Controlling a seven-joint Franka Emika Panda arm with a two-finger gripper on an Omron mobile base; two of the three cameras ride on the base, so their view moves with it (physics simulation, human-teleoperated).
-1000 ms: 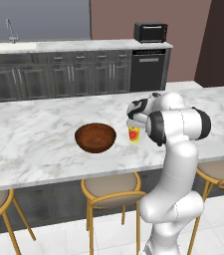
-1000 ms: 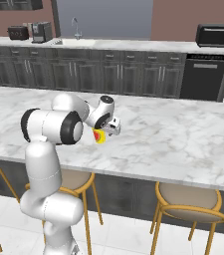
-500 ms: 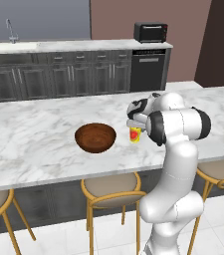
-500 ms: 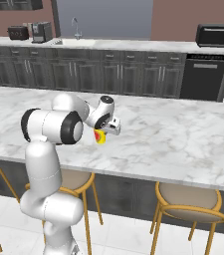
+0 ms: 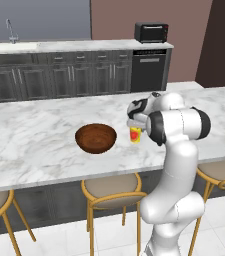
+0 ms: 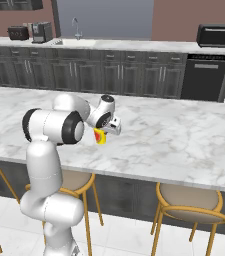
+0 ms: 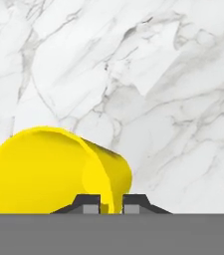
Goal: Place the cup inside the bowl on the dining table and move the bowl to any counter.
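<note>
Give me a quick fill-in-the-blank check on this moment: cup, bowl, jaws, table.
1. The jaws are shut on the wall of the ____ cup.
2. The bowl is made of ____ and holds nothing.
3. In the left base view the cup stands to the ____ of the bowl.
4. Cup and bowl both rest on the ____-topped dining table.

Missing words: yellow; wood; right; marble
</note>
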